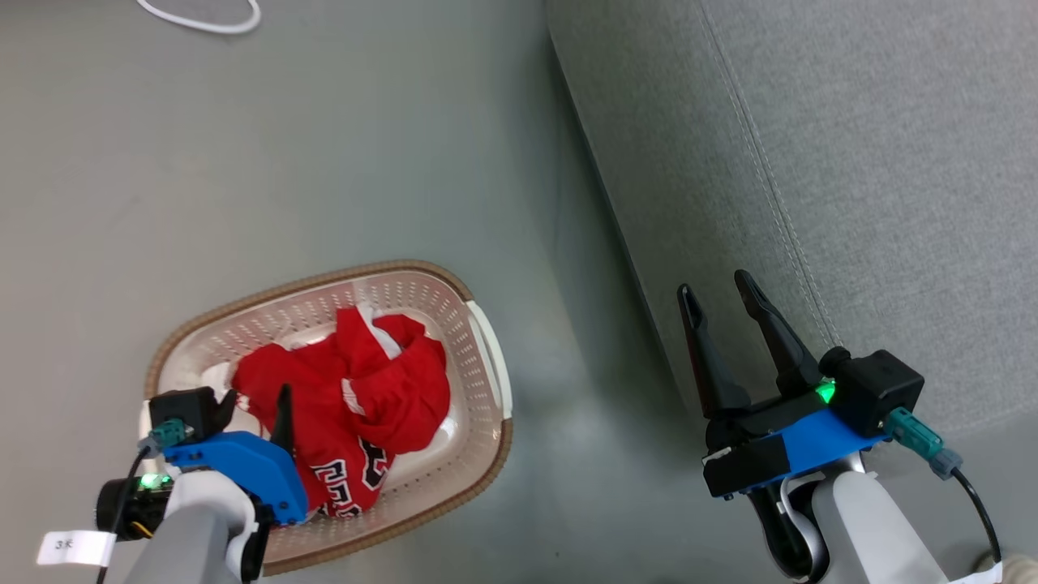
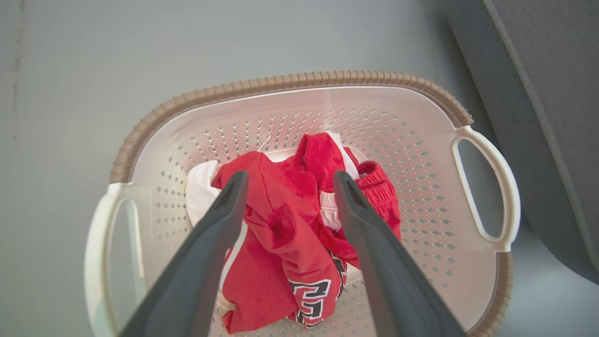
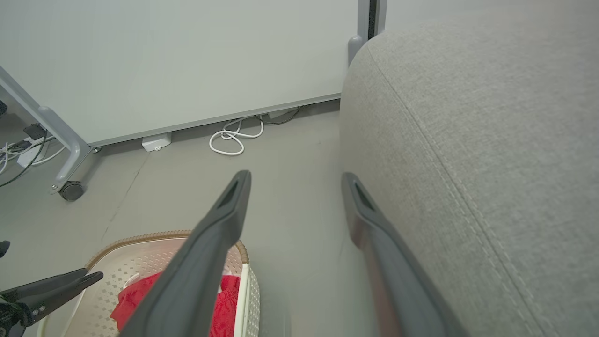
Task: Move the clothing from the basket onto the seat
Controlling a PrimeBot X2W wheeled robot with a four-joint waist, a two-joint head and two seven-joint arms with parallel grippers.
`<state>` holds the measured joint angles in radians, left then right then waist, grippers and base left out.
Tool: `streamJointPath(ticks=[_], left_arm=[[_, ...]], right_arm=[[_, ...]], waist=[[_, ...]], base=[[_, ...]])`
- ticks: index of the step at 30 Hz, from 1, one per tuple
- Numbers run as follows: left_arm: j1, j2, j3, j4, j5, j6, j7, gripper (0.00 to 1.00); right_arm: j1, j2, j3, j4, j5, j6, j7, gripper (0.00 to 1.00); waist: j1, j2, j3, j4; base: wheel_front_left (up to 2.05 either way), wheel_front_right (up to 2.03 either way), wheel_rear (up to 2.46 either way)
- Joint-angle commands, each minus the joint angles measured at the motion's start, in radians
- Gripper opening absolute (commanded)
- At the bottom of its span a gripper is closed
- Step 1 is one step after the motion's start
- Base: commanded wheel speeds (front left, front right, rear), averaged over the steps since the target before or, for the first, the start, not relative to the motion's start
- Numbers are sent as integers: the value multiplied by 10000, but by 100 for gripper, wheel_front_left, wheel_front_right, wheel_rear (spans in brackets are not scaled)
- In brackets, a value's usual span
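Hovering over the basket (image 1: pixel 324 280), the left hand (image 2: pixel 290 178) is released above the red clothing (image 1: pixel 389 389); the right hand (image 1: pixel 715 288), also released, hangs well right of the basket.

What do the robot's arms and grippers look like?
The left gripper and right gripper match: two long dark fingers, blue-and-black mount, black camera block, teal plug with black cable, green light. Pale grey forearms; white label by the left one.

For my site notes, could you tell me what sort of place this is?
Probably a lab or test room staged as a living space: a grey fabric sofa and a laundry basket stand on grey floor, near a wheeled partition with loose white cables at its foot.
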<state>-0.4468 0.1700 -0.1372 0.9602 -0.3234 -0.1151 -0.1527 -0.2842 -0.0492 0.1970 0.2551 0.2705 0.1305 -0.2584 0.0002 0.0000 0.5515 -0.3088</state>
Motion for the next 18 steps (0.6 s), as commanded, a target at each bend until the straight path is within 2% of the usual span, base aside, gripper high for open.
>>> streamJointPath(ticks=[1,10,18], left_arm=[[-292,148,54,148,-19,-11,57,100],[-990,628,16,1011,-94,-47,193,100],[-1387,893,-54,1712,-76,267,690,100]], right_arm=[[-209,-19,49,44,114,5,-65,100],[-449,-18,282,-437,670,5,-73,100],[-532,-21,572,-688,1099,5,-75,100]], waist=[[-2,0,613,-478],[-2,0,1505,-861],[-2,0,2056,-1192]], base=[[0,0,0],[0,0,0],[0,0,0]])
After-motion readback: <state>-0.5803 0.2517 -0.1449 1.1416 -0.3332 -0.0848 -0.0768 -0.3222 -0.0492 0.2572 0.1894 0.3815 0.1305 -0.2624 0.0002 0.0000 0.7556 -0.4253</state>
